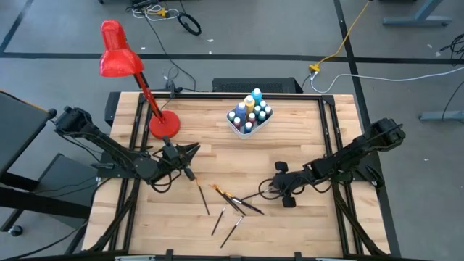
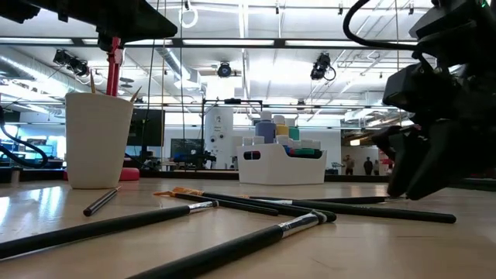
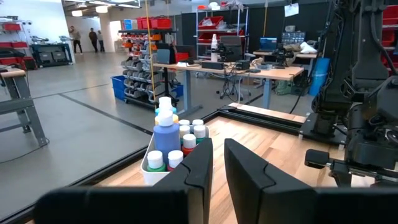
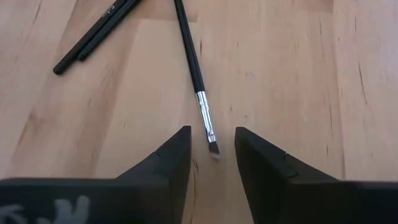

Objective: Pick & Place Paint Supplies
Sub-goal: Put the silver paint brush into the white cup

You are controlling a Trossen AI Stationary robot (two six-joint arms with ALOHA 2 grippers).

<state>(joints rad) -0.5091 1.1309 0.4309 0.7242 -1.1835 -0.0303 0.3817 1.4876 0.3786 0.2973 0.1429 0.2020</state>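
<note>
Big wooden table (image 1: pixel 304 130), the white tray (image 1: pixel 249 127) of paint bottles (image 1: pixel 250 112) far beyond the working hand. Right gripper (image 4: pixel 211 144) is down low on the wood, fingers parted, gripping nothing. Between its tips lies a brush (image 4: pixel 196 78), bristle end toward the hand, dark handle running straight away. Left gripper (image 3: pixel 217 163) hovers, fingers nearly together, empty.

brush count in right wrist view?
3. One dark-handled paintbrush points its bristles between the open fingers of the right gripper; two more lie side by side beyond it on the wooden table. More may lie off-frame.
</note>
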